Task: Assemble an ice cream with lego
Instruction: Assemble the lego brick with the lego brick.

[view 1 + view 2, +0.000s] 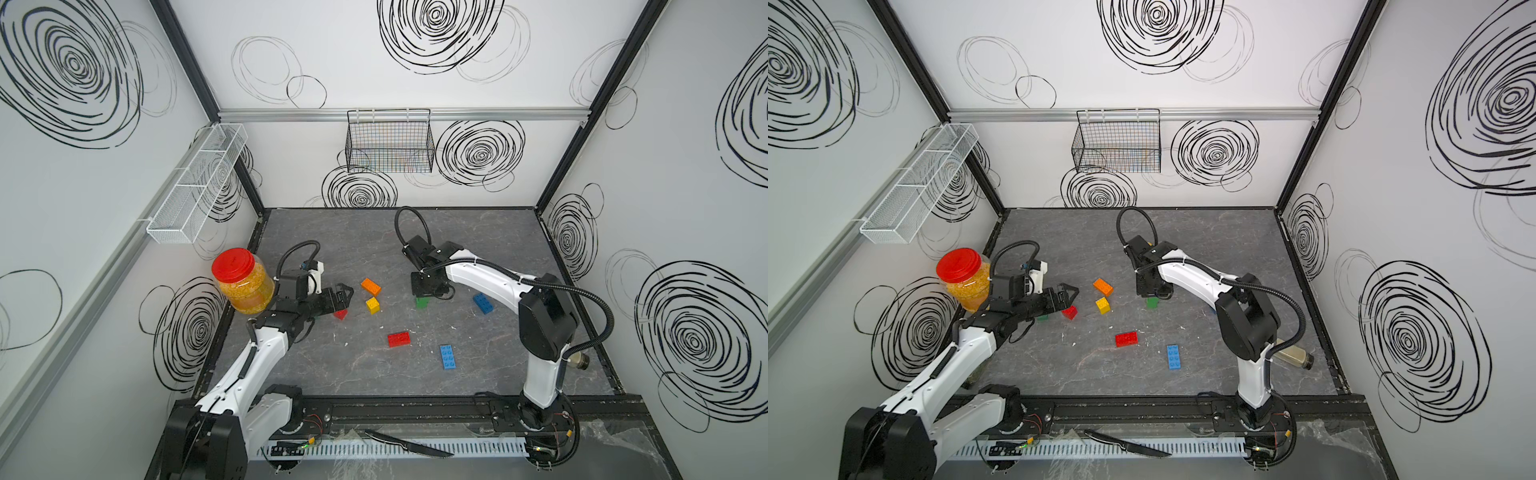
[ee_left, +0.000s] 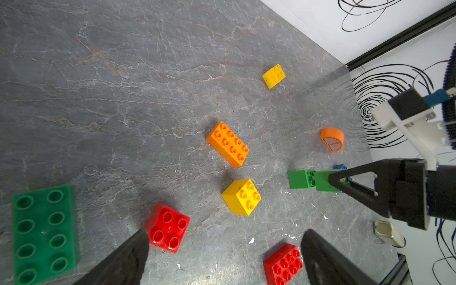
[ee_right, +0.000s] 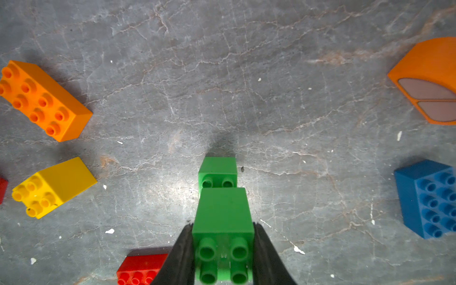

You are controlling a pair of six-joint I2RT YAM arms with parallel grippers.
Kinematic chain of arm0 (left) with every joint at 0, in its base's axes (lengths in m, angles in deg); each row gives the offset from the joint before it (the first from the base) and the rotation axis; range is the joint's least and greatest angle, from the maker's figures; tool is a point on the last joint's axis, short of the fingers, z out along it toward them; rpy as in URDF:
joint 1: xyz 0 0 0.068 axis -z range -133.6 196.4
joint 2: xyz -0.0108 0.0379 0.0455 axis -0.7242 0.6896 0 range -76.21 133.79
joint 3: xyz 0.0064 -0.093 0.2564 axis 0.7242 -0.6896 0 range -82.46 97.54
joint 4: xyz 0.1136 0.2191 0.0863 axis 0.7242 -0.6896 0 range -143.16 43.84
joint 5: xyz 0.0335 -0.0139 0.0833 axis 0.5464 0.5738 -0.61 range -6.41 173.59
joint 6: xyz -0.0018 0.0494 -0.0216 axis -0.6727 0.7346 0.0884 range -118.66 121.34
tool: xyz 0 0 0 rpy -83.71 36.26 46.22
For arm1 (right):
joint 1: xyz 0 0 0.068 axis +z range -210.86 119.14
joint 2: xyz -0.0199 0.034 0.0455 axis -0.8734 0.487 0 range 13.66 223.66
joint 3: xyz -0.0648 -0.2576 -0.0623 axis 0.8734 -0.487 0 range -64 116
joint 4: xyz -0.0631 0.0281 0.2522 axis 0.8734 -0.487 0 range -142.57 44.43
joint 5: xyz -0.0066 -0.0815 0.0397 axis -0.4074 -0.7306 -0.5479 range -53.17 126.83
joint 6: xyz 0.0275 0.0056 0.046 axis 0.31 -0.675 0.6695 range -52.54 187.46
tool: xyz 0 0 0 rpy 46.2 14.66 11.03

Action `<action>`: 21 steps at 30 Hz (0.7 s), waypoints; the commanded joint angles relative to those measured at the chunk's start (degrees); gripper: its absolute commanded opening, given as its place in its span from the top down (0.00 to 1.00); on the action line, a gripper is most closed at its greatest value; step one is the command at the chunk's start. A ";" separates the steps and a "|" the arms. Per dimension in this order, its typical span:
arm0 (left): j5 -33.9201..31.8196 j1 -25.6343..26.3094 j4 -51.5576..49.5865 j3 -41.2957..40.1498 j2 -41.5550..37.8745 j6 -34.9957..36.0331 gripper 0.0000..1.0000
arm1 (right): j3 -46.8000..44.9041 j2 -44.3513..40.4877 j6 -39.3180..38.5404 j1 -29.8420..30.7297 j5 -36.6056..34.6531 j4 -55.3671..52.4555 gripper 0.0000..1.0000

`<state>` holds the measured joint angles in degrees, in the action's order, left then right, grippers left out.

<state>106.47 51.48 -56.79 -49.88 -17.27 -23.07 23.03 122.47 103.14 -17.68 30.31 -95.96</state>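
Green square brick: pinched at its sides between the right gripper fingers, studs facing the wrist camera. It is held directly in line over a lower green brick, which stands on the grey table near mid-table. The lower studs show in the gap between the two; cannot tell whether they touch.

Loose lego around the pair:
- On the left arm's side: yellow square brick and orange long brick.
- On the opposite side: far blue brick, with an orange rounded piece near it, a flat face with two grey panels showing.
- Nearer the arm bases: red long brick and near blue brick.

Left gripper: fingers spread wide, nothing between them, low over the table. A red square brick lies just beside one finger, and a green flat plate lies on that finger's outer side.

Red-lidded jar of yellow grains stands at the table's left edge, beside the left arm.
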 commanded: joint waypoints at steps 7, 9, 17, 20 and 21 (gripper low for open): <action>-0.26 -0.42 -0.31 1.07 0.43 1.33 0.01 | 2.47 2.41 -0.79 -0.29 0.50 -0.81 1.00; -0.38 -0.47 -0.33 1.15 0.39 1.35 0.01 | 2.78 2.62 -0.85 -0.29 0.62 -0.88 1.00; -0.29 -0.42 -0.44 1.17 0.65 1.49 0.01 | 3.06 4.35 -0.16 -0.55 0.55 -2.19 1.00; -0.28 -0.42 -0.45 1.20 0.49 1.47 0.01 | 2.94 5.21 0.18 -0.63 0.82 -2.81 1.00; -0.22 -0.43 -0.53 1.17 0.48 1.51 0.01 | 2.81 5.47 0.33 -0.64 0.81 -2.97 1.00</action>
<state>106.31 51.48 -56.88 -49.88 -16.95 -22.41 25.45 125.58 102.38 -18.01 30.99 -96.40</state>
